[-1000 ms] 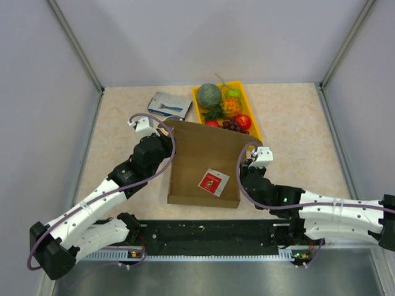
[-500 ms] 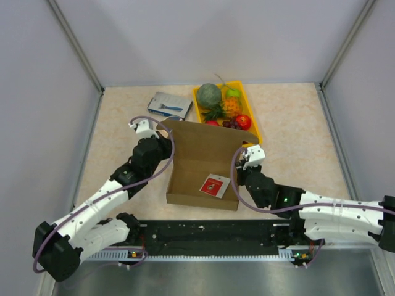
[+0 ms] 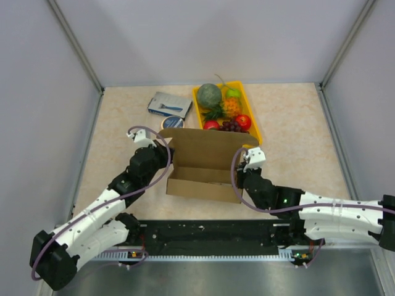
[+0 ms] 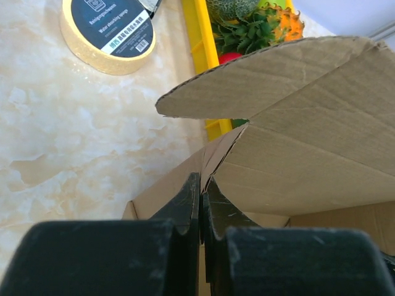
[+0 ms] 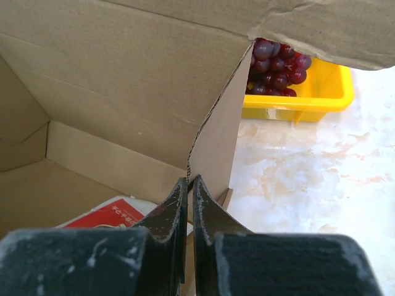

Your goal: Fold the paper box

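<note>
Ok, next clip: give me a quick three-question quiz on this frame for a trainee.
1. True or false: the left claw and the right claw are each shut on cardboard of the paper box.
2. In the right wrist view, what lies inside the box? A) a red card B) a tape roll C) a melon
3. Fill in: the yellow thing just behind the box, holding fruit, is the ____.

Key: 1 true. 2 A. 3 fruit tray.
</note>
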